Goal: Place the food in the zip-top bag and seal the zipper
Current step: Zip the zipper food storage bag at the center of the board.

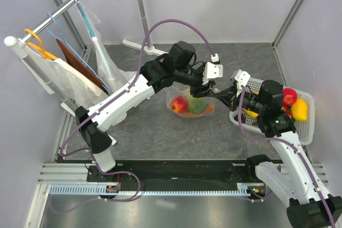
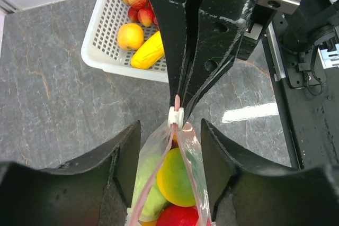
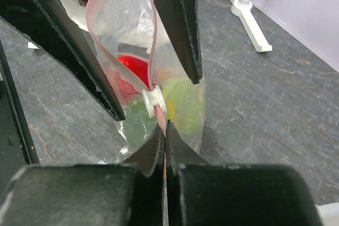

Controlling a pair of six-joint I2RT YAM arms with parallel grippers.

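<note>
The zip-top bag [image 1: 191, 105] hangs upright mid-table, holding a red apple [image 1: 179, 103], green cabbage [image 1: 197, 106] and an orange piece. Its mouth is parted behind the white slider [image 2: 176, 117]. My right gripper [image 3: 165, 130] is shut on the end of the pink-red zipper strip [image 3: 157, 51], just past the slider [image 3: 153, 103]. My left gripper [image 2: 170, 128] is open, one finger [image 2: 127, 152] on each side of the bag just below the slider, not pinching it. More food lies in the white basket [image 1: 307, 127]: a red apple [image 1: 289, 96], a lemon [image 1: 300, 109] and corn [image 2: 148, 50].
A clothes rack with hangers and white cloth [image 1: 59, 73] stands at the left. A white stand foot [image 1: 141, 46] sits at the back. The basket [image 2: 100, 51] is at the right, close behind my right arm. A metal rail [image 1: 176, 185] runs along the near edge.
</note>
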